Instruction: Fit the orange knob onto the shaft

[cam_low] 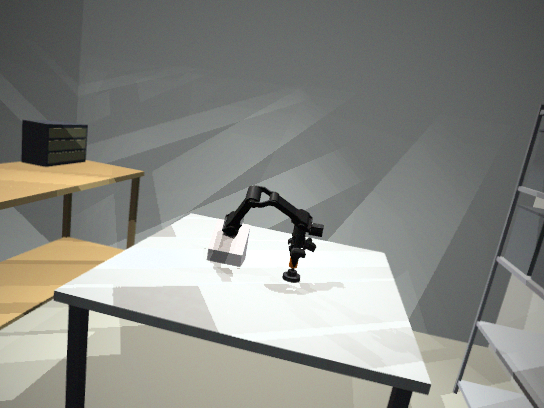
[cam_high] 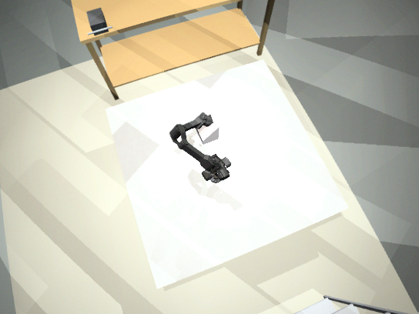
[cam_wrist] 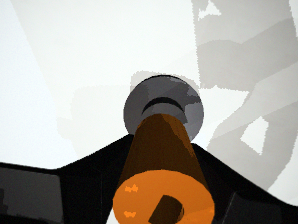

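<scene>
My gripper (cam_low: 294,261) is shut on the orange knob (cam_wrist: 162,165) (cam_low: 291,263), a long orange cylinder held upright. In the wrist view its top face shows a dark D-shaped hole. The knob's lower end stands right over the round grey pedestal (cam_wrist: 134,107) (cam_low: 291,276) on the white table (cam_low: 325,320) (cam_high: 269,162). A dark arc of the shaft (cam_wrist: 162,103) shows just beyond the knob's far end. I cannot tell whether the knob touches the shaft or how far down it sits. In the overhead view the gripper (cam_high: 218,172) hides both knob and pedestal.
The arm's light grey base block (cam_low: 229,248) stands on the table behind and left of the pedestal. A wooden shelf table (cam_high: 162,42) (cam_low: 45,180) with a dark drawer box (cam_low: 54,143) stands beyond the table. A metal rack (cam_low: 515,280) stands at the right.
</scene>
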Tool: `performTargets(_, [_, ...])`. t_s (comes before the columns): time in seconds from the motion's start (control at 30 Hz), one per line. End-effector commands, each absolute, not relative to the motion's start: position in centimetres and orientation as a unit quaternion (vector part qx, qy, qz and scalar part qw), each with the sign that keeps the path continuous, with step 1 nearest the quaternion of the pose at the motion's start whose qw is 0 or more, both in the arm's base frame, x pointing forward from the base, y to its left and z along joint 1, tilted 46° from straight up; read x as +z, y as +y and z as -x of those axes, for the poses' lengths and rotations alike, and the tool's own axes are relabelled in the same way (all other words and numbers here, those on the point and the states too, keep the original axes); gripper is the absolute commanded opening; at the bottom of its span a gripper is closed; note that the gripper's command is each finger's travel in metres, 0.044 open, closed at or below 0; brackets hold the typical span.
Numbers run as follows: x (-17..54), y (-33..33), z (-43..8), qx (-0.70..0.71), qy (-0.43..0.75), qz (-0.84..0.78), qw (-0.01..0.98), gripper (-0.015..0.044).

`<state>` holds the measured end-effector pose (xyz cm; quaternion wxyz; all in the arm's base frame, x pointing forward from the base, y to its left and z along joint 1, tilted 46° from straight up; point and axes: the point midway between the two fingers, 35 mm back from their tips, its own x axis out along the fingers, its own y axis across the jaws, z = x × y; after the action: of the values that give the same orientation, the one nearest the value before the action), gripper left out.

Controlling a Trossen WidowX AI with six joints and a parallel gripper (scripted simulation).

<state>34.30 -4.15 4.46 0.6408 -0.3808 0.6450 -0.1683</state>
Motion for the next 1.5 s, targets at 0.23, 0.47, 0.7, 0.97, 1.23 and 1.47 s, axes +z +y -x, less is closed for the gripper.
performTargets(0.23, [4.47, -4.29, -34.59, -0.167, 0.643, 0.383, 0.641, 0.0000])
performTargets(0.47, [4.70, -4.07, -34.48, -0.167, 0.643, 0.383, 0.641, 0.0000])
performTargets(0.7, [4.78, -3.96, -34.37, -0.140, 0.650, 0.410, 0.625, 0.0000])
performTargets(0.97, [4.54, -4.13, -34.41, -0.099, 0.657, 0.448, 0.598, 0.0000])
performTargets(1.23, [4.43, -4.28, -34.35, -0.099, 0.657, 0.448, 0.598, 0.0000])
performTargets(1.47, [4.65, -4.12, -34.42, -0.099, 0.657, 0.448, 0.598, 0.0000])
